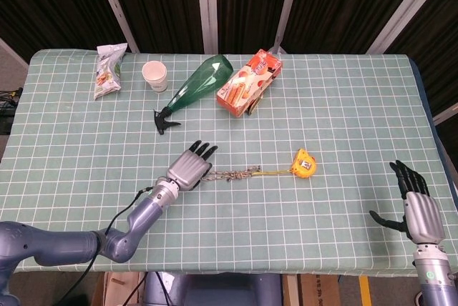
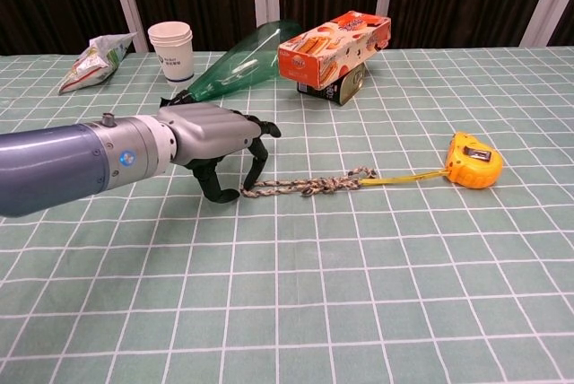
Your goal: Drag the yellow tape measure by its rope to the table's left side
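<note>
The yellow tape measure [image 1: 303, 163] [image 2: 473, 160] lies right of the table's centre. A yellow strap joins it to a braided rope [image 1: 232, 174] [image 2: 309, 186] that runs left from it along the cloth. My left hand [image 1: 189, 166] [image 2: 215, 133] arches over the rope's left end, fingers curved down and apart. Their tips stand on the cloth beside the rope end, and no grip on it shows. My right hand [image 1: 416, 206] hangs open over the table's near right corner, holding nothing; the chest view does not show it.
At the back of the table lie a green bottle [image 1: 197, 88] [image 2: 242, 65] on its side, a paper cup [image 1: 154, 76] [image 2: 172, 50], a snack bag [image 1: 109, 70] [image 2: 94, 59] and an orange box [image 1: 249, 82] [image 2: 336, 48]. Green checked cloth [image 1: 71, 149] stretches left of my left hand.
</note>
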Robot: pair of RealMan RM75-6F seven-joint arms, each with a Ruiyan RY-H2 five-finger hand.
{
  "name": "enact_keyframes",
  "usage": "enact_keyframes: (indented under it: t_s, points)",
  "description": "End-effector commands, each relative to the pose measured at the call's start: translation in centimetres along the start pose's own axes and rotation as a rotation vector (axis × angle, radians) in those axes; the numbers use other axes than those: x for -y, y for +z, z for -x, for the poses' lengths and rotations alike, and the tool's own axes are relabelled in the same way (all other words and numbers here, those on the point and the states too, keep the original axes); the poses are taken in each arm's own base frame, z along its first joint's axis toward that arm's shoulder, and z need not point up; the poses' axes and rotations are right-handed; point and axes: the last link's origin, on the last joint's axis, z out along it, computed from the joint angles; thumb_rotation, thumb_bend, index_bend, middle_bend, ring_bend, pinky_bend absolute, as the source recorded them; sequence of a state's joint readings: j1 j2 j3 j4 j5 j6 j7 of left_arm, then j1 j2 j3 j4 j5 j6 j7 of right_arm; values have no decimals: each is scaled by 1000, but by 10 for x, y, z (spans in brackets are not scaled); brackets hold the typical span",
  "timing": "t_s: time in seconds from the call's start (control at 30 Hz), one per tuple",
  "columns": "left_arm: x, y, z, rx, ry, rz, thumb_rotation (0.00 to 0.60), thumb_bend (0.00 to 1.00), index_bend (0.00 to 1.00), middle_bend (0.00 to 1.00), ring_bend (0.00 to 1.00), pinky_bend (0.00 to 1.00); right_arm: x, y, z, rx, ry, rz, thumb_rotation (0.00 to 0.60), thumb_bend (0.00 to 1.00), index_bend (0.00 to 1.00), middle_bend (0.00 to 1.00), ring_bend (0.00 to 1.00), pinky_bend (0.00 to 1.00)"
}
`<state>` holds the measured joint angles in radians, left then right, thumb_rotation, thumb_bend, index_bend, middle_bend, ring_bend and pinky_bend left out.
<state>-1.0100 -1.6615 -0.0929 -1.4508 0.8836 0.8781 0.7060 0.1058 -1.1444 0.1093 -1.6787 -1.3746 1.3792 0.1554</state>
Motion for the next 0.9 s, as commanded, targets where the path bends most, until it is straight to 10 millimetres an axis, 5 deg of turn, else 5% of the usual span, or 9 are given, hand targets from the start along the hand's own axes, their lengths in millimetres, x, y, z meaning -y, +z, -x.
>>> enact_keyframes:
  t_s: [0.03,0.9]
  points:
    - [0,0,0,0,0,1,600,479,530,0,0,0,0,0,0,0,0,0,600,183,0,0,0,0]
    - [4,-5,-5,-49,-8,3,600,542,586,7,0,0,0,-1,0,2,2,1,600,182,0,0,0,0]
